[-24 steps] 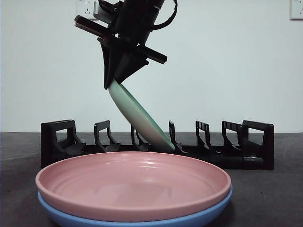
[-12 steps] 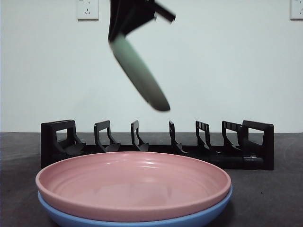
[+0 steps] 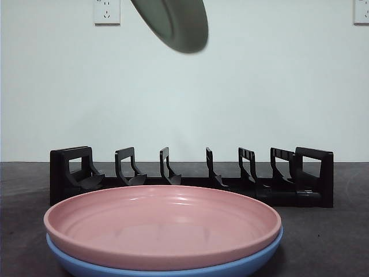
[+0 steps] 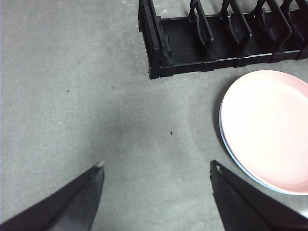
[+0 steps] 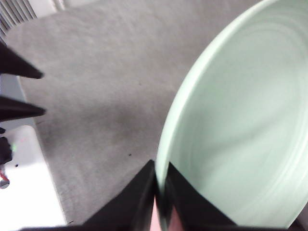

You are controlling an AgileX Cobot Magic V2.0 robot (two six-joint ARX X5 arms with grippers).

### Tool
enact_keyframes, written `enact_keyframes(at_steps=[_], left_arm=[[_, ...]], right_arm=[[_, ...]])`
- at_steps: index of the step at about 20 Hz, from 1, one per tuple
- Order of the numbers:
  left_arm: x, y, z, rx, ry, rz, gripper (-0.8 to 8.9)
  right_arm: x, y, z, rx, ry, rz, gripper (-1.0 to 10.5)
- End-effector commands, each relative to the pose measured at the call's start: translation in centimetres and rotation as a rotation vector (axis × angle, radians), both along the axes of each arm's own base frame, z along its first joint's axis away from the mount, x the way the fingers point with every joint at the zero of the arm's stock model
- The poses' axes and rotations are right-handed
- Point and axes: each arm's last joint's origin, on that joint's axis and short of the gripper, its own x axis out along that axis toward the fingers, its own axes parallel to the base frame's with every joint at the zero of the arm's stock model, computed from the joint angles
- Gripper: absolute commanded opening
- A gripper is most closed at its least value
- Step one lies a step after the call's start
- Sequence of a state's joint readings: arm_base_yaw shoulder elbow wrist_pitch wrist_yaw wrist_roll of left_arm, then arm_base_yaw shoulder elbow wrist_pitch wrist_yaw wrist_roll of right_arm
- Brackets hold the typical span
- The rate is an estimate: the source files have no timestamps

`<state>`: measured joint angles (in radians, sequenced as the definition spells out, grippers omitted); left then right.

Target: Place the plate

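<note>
My right gripper (image 5: 160,185) is shut on the rim of a pale green plate (image 5: 240,125) and holds it high in the air. In the front view only the plate's lower edge (image 3: 179,23) shows at the top, well above the black dish rack (image 3: 190,176). The gripper itself is out of that view. My left gripper (image 4: 156,168) is open and empty over bare table, near the rack's end (image 4: 154,43) and the pink plate (image 4: 269,125).
A pink plate (image 3: 161,222) lies stacked on a blue plate (image 3: 167,268) at the table's front, before the rack. The rack's slots stand empty. The left arm's black jaw tips (image 5: 21,89) show at the edge of the right wrist view.
The green plate has been lifted out of the rack, rising steadily until only its lower edge shows at the top. The gripper has left the front view.
</note>
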<state>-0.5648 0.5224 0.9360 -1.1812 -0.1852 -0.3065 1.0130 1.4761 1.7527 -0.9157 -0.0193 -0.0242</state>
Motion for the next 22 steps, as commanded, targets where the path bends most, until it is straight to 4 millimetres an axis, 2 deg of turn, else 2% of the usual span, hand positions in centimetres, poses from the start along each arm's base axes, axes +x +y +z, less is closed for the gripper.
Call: enact_keyframes(at_steps=[1, 6, 11, 15, 22], left_arm=[[0.1, -0.1, 0.7, -0.018, -0.037, 0.002, 3.49], [0.3, -0.2, 1.0, -0.057, -0.065, 0.018, 3.49], [0.3, -0.2, 1.0, -0.060, -0.065, 0.020, 3.49], [0.3, -0.2, 1.0, -0.060, -0.065, 0.020, 3.49], [0.3, -0.2, 1.0, -0.059, -0.065, 0.019, 3.49]], right_arm=[[-2.0, -0.2, -1.2, 0.027, -0.060, 0.039, 0.1], [-7.0, -1.5, -4.6, 0.082, -0.201, 0.121, 0.1], [-10.3, -1.3, -8.9, -0.003, -0.191, 0.214, 0.1], [-10.9, -0.4, -13.0, -0.109, -0.065, 0.183, 0.1], [-10.2, 2.0, -17.0, -0.252, 0.090, 0.205, 0.1]])
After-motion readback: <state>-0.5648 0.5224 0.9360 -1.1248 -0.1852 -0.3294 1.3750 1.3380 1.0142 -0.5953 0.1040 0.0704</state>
